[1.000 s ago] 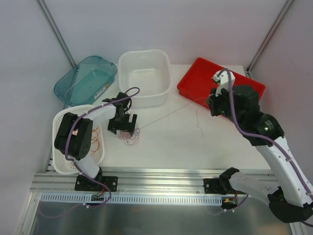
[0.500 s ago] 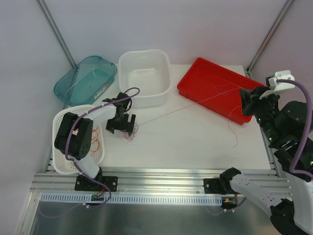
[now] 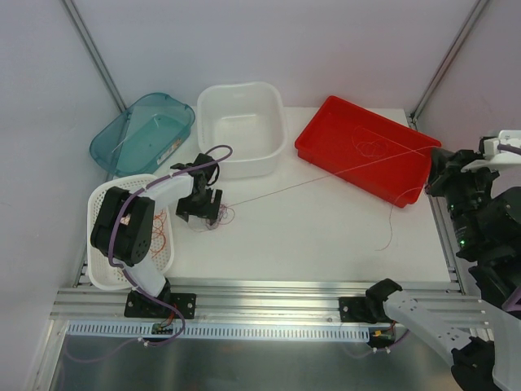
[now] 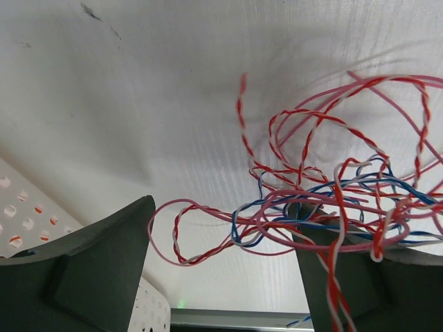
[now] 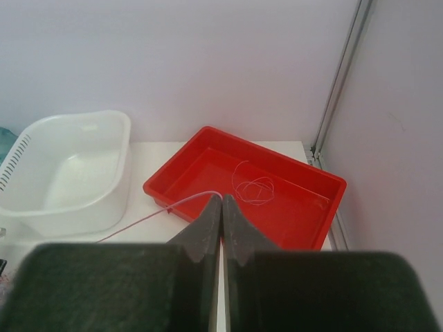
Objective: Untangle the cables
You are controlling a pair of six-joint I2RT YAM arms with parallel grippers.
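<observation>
- Red-orange, pale and blue cables [image 3: 216, 217], twisted in pairs, lay as a loose tangle on the white table [image 3: 309, 236], at 9 o'clock in the top view.
- Left gripper [image 3: 203, 210]: it stood over the tangle with its jaws well apart. In the left wrist view the loops lay between the two dark fingers [image 4: 104, 270] and draped over the one at 4 o'clock. Neither finger pinched them.
- Stretched strand [image 3: 277, 190]: one thin pale wire ran taut from the tangle toward 3 o'clock. It crossed the table and the red tray [image 3: 342, 122].
- Right gripper [image 5: 221, 207]: it hung past the table's edge at 3 o'clock with its jaws pressed together on the stretched strand. The wire met the fingertips from 8 o'clock in the right wrist view.
- Loose tail [image 3: 391, 228]: a short length of wire hung in a curve near the tray's 5 o'clock corner. Its upper end could not be traced.
- Pale coil [image 5: 252, 188]: a small curl of thin wire lay inside the red tray, apart from the stretched strand.
- White basin [image 3: 240, 126]: it stood at 12 o'clock, just beside the tray.
- Teal tub [image 3: 142, 134]: this clear container stood at 10 o'clock.
- White basket [image 3: 102, 281]: this perforated basket stood at 8 o'clock, partly hidden by the left arm.
- Basket wires [image 3: 163, 232]: red-orange curls lay inside the white basket.
</observation>
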